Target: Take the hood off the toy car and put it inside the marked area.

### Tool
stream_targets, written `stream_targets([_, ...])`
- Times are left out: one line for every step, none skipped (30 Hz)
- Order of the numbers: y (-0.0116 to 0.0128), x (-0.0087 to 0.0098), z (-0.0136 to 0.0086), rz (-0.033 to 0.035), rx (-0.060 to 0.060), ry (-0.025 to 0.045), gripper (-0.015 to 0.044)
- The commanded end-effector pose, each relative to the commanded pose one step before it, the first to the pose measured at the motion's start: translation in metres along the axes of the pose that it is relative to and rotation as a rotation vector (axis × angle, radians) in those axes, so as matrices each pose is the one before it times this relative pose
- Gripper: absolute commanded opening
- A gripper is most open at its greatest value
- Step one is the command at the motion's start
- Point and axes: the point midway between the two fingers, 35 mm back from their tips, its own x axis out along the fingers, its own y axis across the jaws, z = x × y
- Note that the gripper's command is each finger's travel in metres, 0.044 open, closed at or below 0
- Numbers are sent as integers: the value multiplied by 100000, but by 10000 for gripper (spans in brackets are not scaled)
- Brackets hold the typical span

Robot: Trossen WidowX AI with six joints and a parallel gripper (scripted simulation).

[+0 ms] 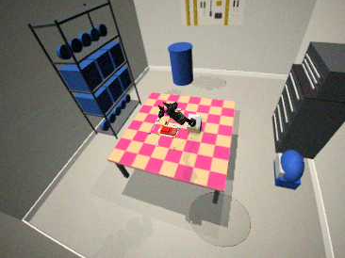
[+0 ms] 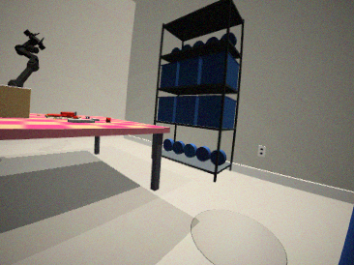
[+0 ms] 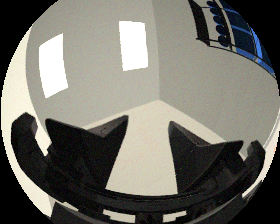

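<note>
The red toy car (image 1: 166,131) (image 2: 68,113) lies on the checkered table (image 1: 214,162) (image 2: 145,129), in front of the arm. It is too small in the top and exterior views to tell the hood from the body. Thin pale lines show around and left of the car; I cannot tell which of them bound the marked area. My gripper (image 3: 149,122) is partly open with nothing between its fingers. It is raised well above the table, away from the car, and the wrist view shows only walls, floor and part of the shelf rack beyond it.
The arm stands on a box-like base (image 1: 193,128) (image 2: 15,103) on the table. A small red piece (image 2: 108,120) and a flat grey piece (image 2: 81,120) lie near the car. A shelf rack (image 1: 94,93) (image 2: 199,89) and a blue barrel (image 1: 181,65) stand beyond the table.
</note>
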Motion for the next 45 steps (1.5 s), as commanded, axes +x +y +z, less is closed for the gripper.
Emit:
stream_targets([80,-42,-44,286,-148,135,246])
stream_targets([239,-128,-133,854,-447,406,272])
stream_targets([392,-215,-228,1413,-759,686,298])
stream_targets([463,-259,-282,1681,-934,839,324])
stream_targets([505,-253,-323,1921,-877,939,351])
stream_targets([527,-249,-352,2058,-852,1011,377])
stream_targets([519,-248,-362,2036,-874,1035,403])
stream_targets([561,-211,-399,2323,-656,1121,429])
stream_targets([561,-204,-412,2345,-635,1157,440])
stream_targets([554,-202,-423,2323,-647,1184,440])
stream_targets([582,-220,-438,2498,-912,1198,440])
stream_targets([586,-224,-460,2525,-945,1256,440])
stream_targets([577,-222,-472,2498,-958,1290,440])
stream_targets([568,-221,-484,2470,-970,1324,440])
stream_targets([559,-219,-497,2441,-981,1358,440])
stream_targets([549,-218,-509,2413,-991,1392,440])
stream_targets([540,-216,-521,2383,-1000,1426,440])
stream_targets([530,-215,-534,2353,-1009,1460,440])
stream_targets([521,-213,-546,2323,-1017,1495,440])
stream_targets([511,-212,-558,2292,-1023,1529,440])
stream_targets([535,-207,-622,2393,-914,1762,440])
stream_targets([528,-207,-641,2375,-927,1815,440])
stream_targets([517,-205,-655,2338,-931,1853,440])
stream_targets([505,-203,-668,2300,-934,1892,440])
stream_targets([493,-201,-682,2261,-935,1930,440])
stream_targets([480,-199,-695,2222,-936,1968,440])
stream_targets([468,-197,-708,2182,-935,2006,440])
stream_targets([455,-195,-721,2142,-934,2044,440])
stream_targets([443,-193,-734,2101,-931,2082,440])
stream_targets([430,-192,-747,2060,-926,2119,440])
stream_targets([332,-171,-697,1706,-1164,2050,440])
stream_targets([314,-166,-692,1633,-1138,2034,440])
stream_targets([303,-165,-702,1598,-1137,2061,440])
stream_targets([292,-164,-711,1563,-1135,2088,440])
stream_targets([281,-162,-721,1527,-1132,2115,440])
stream_targets([270,-161,-731,1491,-1129,2142,440])
stream_targets([259,-160,-740,1455,-1124,2168,440])
stream_targets([248,-159,-750,1419,-1118,2194,440])
stream_targets([237,-157,-759,1382,-1112,2220,440])
stream_targets([225,-156,-769,1346,-1105,2246,440])
stream_targets([208,-156,-741,1234,-1247,1935,440])
stream_targets([194,-152,-734,1181,-1212,1918,440])
stream_targets([184,-151,-742,1153,-1201,1939,440])
stream_targets([174,-151,-750,1124,-1190,1961,440])
stream_targets([164,-150,-758,1096,-1178,1982,440])
